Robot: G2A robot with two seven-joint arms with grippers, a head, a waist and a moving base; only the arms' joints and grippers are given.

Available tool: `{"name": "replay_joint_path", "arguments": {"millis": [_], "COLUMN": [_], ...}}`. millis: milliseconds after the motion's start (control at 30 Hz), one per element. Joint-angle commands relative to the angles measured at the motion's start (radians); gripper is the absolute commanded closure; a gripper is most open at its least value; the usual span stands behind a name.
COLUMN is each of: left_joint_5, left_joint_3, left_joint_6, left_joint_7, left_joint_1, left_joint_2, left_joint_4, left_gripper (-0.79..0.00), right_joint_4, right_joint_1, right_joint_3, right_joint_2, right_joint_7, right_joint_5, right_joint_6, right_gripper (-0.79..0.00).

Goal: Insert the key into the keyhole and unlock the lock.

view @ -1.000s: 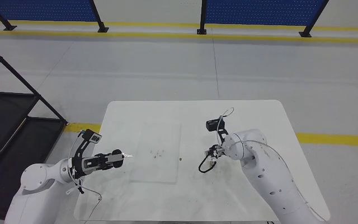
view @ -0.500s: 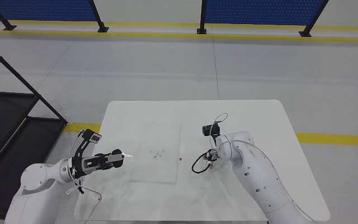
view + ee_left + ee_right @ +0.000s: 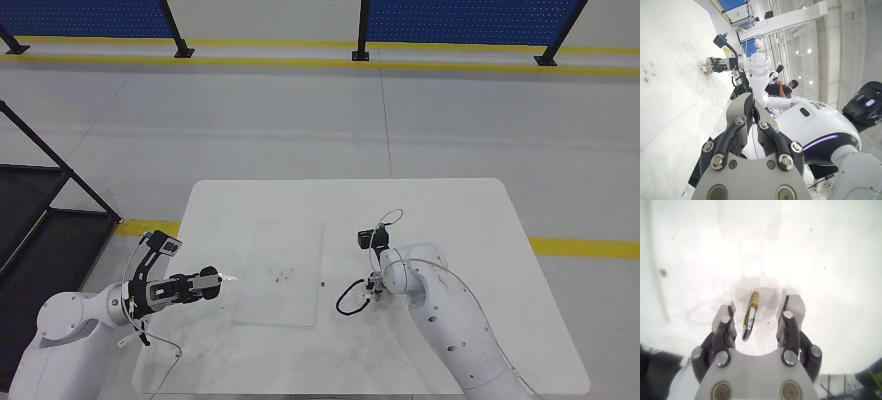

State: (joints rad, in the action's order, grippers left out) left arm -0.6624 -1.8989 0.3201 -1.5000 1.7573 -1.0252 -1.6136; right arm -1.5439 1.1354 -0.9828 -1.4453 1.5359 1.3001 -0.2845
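The right end effector (image 3: 759, 301) is spread wide astride the lock (image 3: 752, 305) on the surface (image 3: 819, 256) — not touching it. The left end effector (image 3: 753, 99) is pinched tight on the key (image 3: 229, 278).

Top cam sat above the arms, looking down at a slant on the whole surface (image 3: 460, 215) w/ floor (image 3: 300, 120) beyond. L wrist cam rode just behind the left hand (image 3: 753, 99), facing across the surface to the right hand (image 3: 705, 68), well off. R wrist cam sat close behind its hand, looking down at the lock (image 3: 750, 313). All three shared the surface round the lock.
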Motion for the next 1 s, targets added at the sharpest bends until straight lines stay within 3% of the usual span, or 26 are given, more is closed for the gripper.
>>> {"name": "replay_joint_path", "arguments": {"millis": [0,400,433,533,800,967], "left_joint_5": [0.0,0.0,0.0,0.0,0.0,0.0], "left_joint_3": [0.0,0.0,0.0,0.0,0.0,0.0], "left_joint_6": [0.0,0.0,0.0,0.0,0.0,0.0], "left_joint_7": [0.0,0.0,0.0,0.0,0.0,0.0], "left_joint_1": [0.0,0.0,0.0,0.0,0.0,0.0], "left_joint_2": [0.0,0.0,0.0,0.0,0.0,0.0], "left_joint_4": [0.0,0.0,0.0,0.0,0.0,0.0], "left_gripper": [0.0,0.0,0.0,0.0,0.0,0.0], "right_joint_4": [-0.005,-0.024,-0.024,-0.026,-0.077,-0.189], "right_joint_1": [0.009,0.043,0.045,0.048,0.068,0.092], "right_joint_3": [-0.004,-0.016,-0.016,-0.018,-0.048,-0.125], "right_joint_2": [-0.004,-0.022,-0.024,-0.028,-0.037,-0.033], "right_joint_7": [0.0,0.0,0.0,0.0,0.0,0.0], "right_joint_5": [0.009,0.06,0.066,0.077,0.07,-0.089], "right_joint_6": [0.0,0.0,0.0,0.0,0.0,0.0], "right_gripper": [-0.369,-0.28,-0.237,0.0,0.0,0.0]}}
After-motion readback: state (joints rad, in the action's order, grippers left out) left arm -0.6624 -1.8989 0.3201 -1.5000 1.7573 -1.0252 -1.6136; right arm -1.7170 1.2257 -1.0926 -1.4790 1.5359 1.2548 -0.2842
